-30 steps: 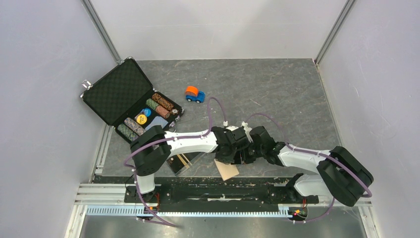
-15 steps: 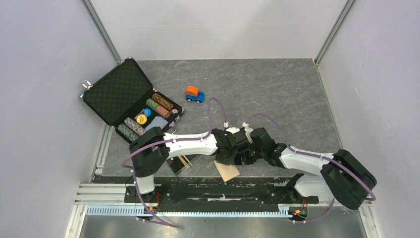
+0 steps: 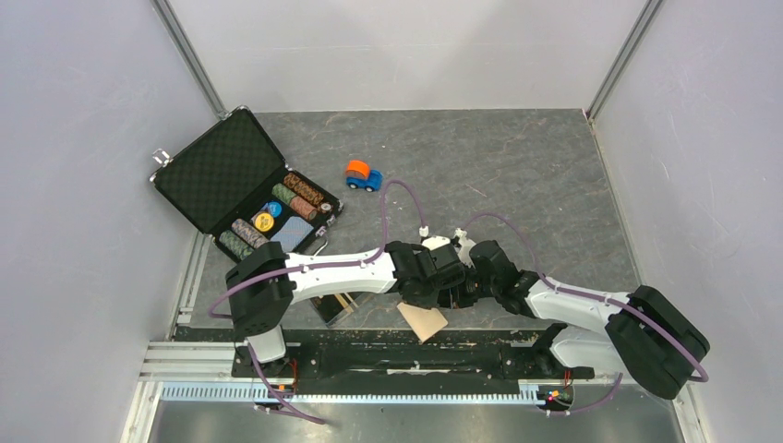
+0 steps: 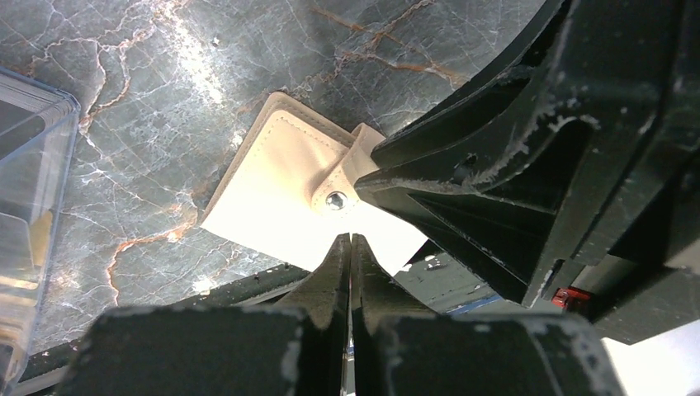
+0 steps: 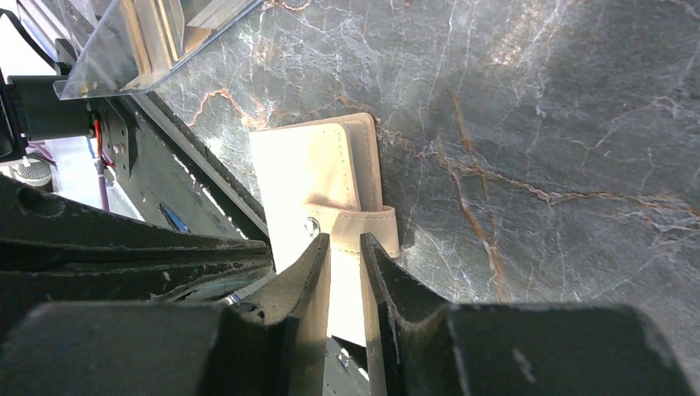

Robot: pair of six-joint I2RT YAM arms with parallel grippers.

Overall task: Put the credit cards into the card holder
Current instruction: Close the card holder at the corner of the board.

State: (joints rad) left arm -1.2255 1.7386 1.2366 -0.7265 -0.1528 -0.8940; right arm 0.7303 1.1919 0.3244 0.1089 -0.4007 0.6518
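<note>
The card holder (image 3: 422,320) is lying closed on the dark marbled tabletop (image 3: 517,166), with 1 corner reaching past the near edge. It is showing smooth beige leather-look skin, stitched borders and a tab (image 5: 363,221) fastened by 1 metal snap button (image 4: 335,200). The left fingers (image 4: 334,264) are pressing together, empty, with their tips just beside that button. The right fingers (image 5: 312,264) are hovering at the tab with a narrow gap; whether they are pinching it, I cannot tell. A clear box (image 4: 25,165) is sitting near the card holder's left side.
</note>
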